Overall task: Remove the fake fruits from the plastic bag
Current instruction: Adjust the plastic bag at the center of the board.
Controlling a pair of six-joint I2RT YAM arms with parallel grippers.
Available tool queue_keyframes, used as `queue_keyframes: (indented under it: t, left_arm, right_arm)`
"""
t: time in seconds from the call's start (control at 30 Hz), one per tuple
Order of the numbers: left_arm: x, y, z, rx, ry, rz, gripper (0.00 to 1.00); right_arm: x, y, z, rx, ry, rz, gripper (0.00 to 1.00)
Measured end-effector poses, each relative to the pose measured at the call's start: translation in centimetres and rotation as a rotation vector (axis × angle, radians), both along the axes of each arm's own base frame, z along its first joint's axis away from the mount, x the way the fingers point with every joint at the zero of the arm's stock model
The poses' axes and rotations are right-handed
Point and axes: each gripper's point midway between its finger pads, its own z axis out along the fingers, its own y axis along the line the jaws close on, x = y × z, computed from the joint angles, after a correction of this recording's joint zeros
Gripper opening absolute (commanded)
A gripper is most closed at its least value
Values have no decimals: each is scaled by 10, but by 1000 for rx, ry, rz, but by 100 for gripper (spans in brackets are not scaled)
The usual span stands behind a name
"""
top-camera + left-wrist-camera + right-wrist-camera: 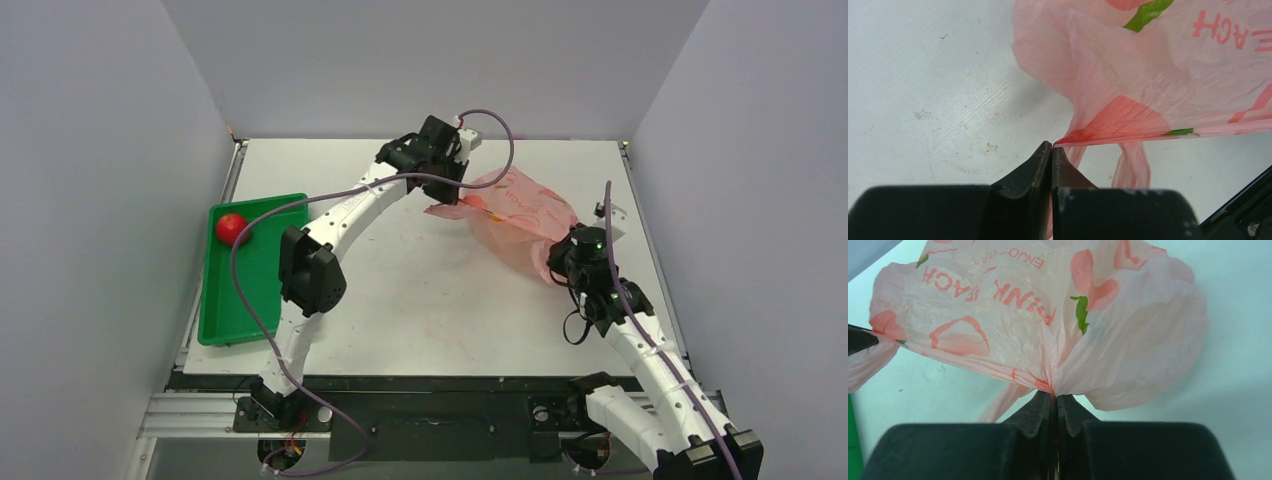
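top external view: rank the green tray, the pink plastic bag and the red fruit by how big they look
1. green tray
2. plastic bag, not far behind; it is bunched up and lifted, so the order of these two is unsure
3. red fruit, clearly the smallest

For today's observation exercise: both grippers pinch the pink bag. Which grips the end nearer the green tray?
The left gripper: it pinches the plastic bag at its left end, toward the green tray; the right gripper holds the opposite end.
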Motion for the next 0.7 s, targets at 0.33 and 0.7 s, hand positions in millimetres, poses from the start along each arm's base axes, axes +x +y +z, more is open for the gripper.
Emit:
queue_keyframes:
  t: [0.33, 0.7]
  left_arm:
    - [25, 35, 15, -4, -11, 45, 45]
    - [-37, 60, 71, -207, 2, 89, 56]
  right_arm:
    - [-25, -32, -27, -153, 135, 35, 0]
    - [-30, -23, -32, -165, 169, 127, 0]
